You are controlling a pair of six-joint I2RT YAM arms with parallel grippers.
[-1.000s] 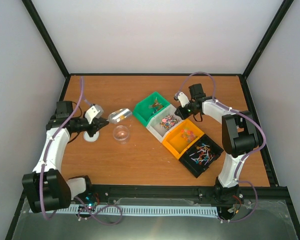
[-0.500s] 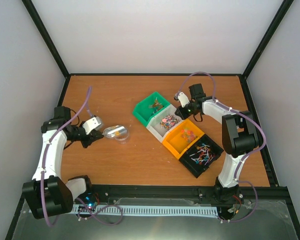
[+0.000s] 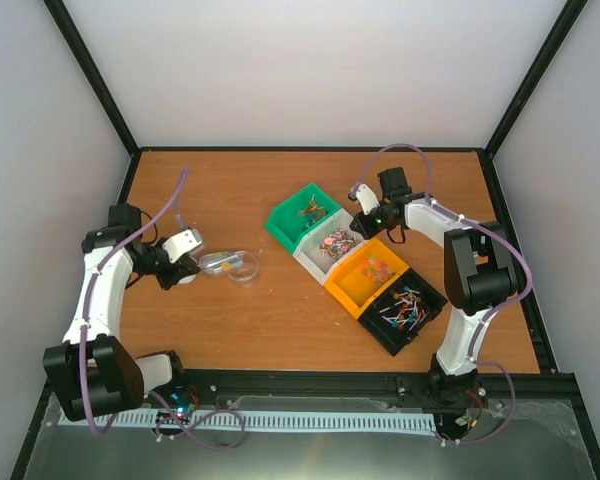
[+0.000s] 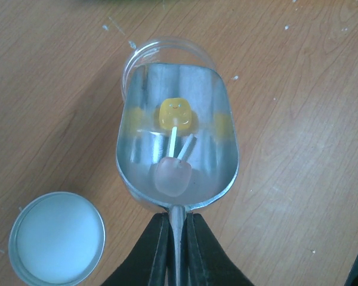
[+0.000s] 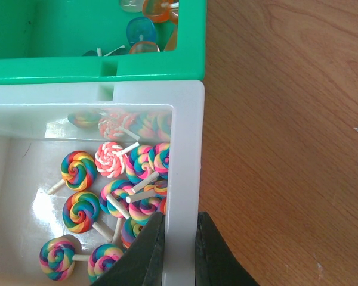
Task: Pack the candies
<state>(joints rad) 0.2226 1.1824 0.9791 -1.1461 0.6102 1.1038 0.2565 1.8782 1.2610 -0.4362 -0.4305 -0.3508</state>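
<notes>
Left gripper (image 4: 176, 229) pinches the metal scoop (image 4: 209, 155) by its handle, 2 lollipops (image 4: 175, 113) cradled inside, lip over the clear jar (image 4: 167, 46) for the pour; right gripper (image 5: 178, 238) clamps the white bin (image 5: 188, 149) wall, likely steadying it.

My wooden counter (image 3: 280, 330) carries four bins touching in a diagonal row right of centre: the green bin (image 3: 283, 228) farthest, then the white bin (image 3: 308, 260), the orange bin (image 3: 345, 290) and the black bin (image 3: 385, 338) nearest. To my left stands a clear round jar (image 3: 246, 270), its white lid (image 4: 56, 245) lying near it.
</notes>
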